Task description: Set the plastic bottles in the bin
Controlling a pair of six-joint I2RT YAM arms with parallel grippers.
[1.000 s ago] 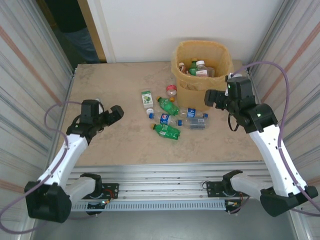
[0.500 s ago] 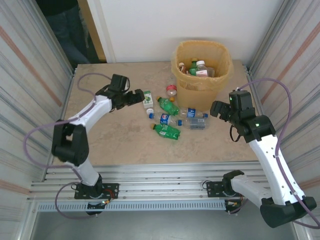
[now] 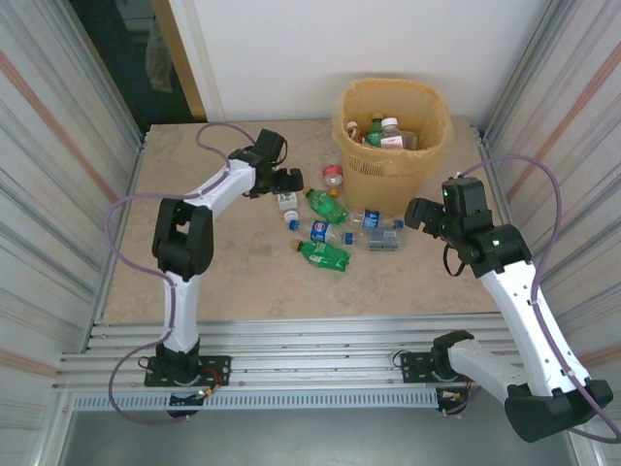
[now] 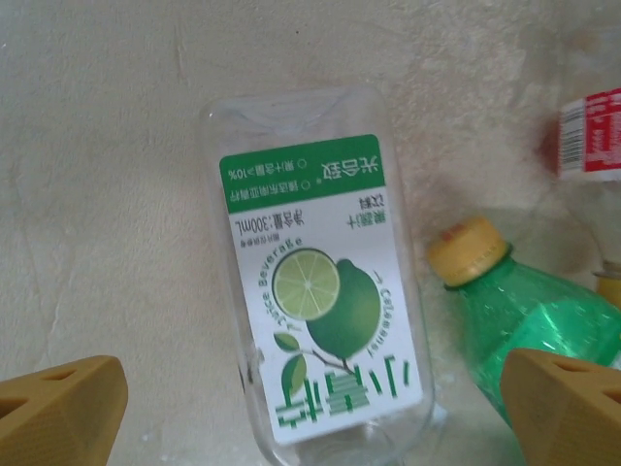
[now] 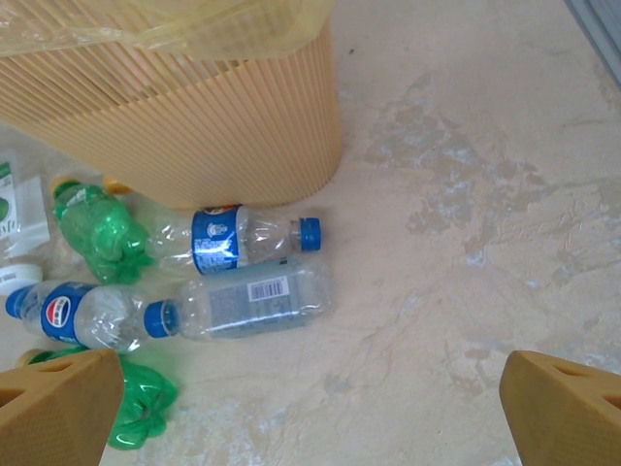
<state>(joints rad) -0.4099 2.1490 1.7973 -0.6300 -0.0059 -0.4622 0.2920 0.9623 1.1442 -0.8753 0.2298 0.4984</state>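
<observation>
the lime-labelled bottle [image 4: 320, 291] lies flat on the table [image 3: 194, 252] left of the bin [image 3: 393, 170], its long axis running near to far. from the wrist its label reads upside down, between the spread, empty fingers of the left gripper [image 3: 283, 182]. the right gripper [image 3: 417, 212] gapes empty beside the bin.

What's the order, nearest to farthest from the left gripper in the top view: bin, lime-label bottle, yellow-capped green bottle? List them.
1. lime-label bottle, beneath the left gripper
2. yellow-capped green bottle, just to its right
3. bin, farther right, toward the back
</observation>
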